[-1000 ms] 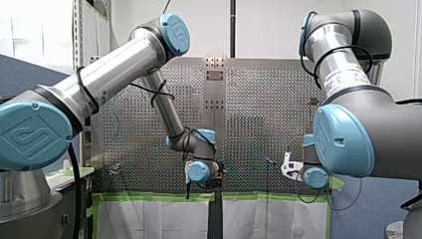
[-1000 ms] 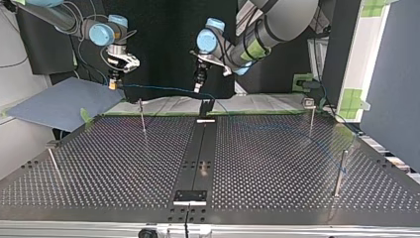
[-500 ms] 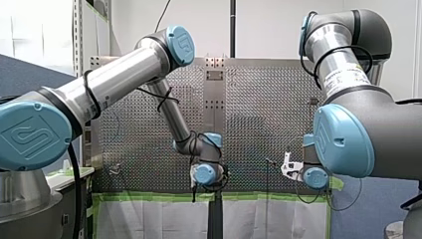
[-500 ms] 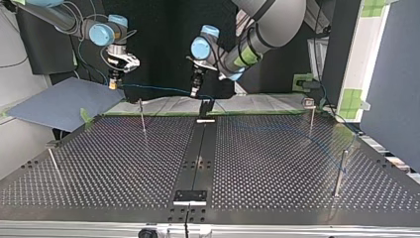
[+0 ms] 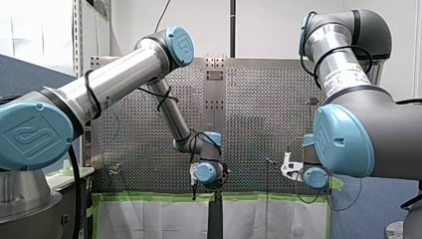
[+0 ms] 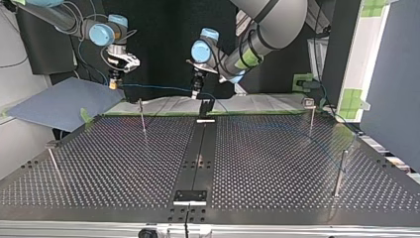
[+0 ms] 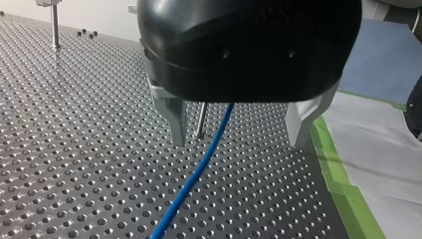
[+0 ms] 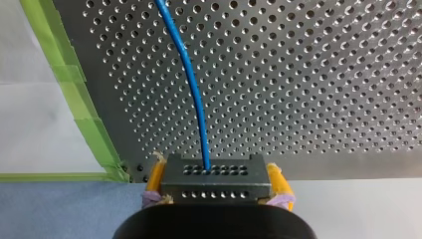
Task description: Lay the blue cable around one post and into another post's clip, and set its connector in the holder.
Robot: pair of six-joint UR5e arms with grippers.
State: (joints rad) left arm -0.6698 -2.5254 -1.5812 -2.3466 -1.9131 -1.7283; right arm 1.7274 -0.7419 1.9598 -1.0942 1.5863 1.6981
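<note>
At counter's [image 6: 99, 163] near edge, top view: dark perforated metal plate w/ thin steel rods standing from it, near post [image 6: 339, 171] at view's right. Further back, clip post [image 6: 310, 115] w/ small square head at right, plain post [image 6: 142, 116] at left, black holder [image 6: 205, 106] betw. them on the centre strip.

Beyond holder, blue cable [image 6: 158, 89] hangs in air, long axis side to side, strung from right tool [image 6: 114, 84] at view's left to left tool [image 6: 196, 93], which hovers near holder, a little to its left.

Left wrist view: metal fingers [image 7: 171, 119] stand wide, cable passing down the gap, touching neither. Its run crosses their closing line squarely, so a pinch looks ready, though not yet made.

Right wrist view: yellow pads [image 8: 278, 181] clamp connector [image 8: 214, 177], a dark grey block w/ rows of small holes. Cable leaves its face at centre: smooth, round, thin, bending gently over the plate. Green tape [image 8: 84, 114] lines counter's edge.

Left arm is nearer holder, but connector sits in right tool, well apart at view's left. Seating it prob. means carrying it across toward centre.
</note>
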